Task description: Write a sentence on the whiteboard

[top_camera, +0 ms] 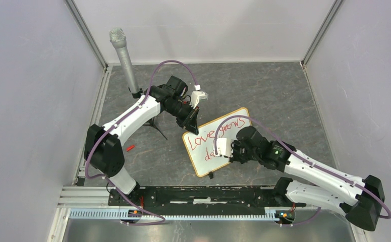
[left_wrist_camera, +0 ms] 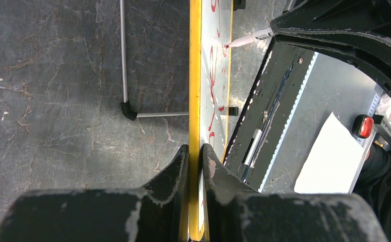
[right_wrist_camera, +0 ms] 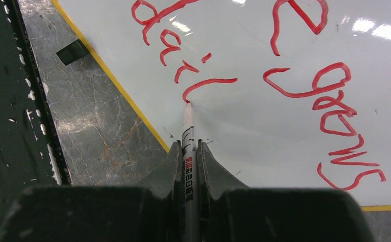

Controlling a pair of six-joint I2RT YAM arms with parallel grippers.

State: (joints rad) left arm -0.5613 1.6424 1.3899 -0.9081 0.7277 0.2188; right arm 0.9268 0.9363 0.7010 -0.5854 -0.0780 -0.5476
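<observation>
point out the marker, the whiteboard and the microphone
marker (right_wrist_camera: pixel 187 126), right wrist view, white barrel just behind the tip
whiteboard (top_camera: pixel 206 165), top view, bare white patch by its near corner
microphone (top_camera: pixel 125 61), top view, middle of the grey shaft

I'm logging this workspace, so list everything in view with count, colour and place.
whiteboard: one, white with yellowish frame, middle of table
writing: two lines, red, on the whiteboard
marker: one, white, tip on the whiteboard
microphone: one, grey, far left of table
small object: one, red, left of whiteboard
paper: one, white, beyond the near rail
table: one, dark grey, under everything
left gripper: one, black, shut on the whiteboard's edge
right gripper: one, black, shut on the marker
</observation>
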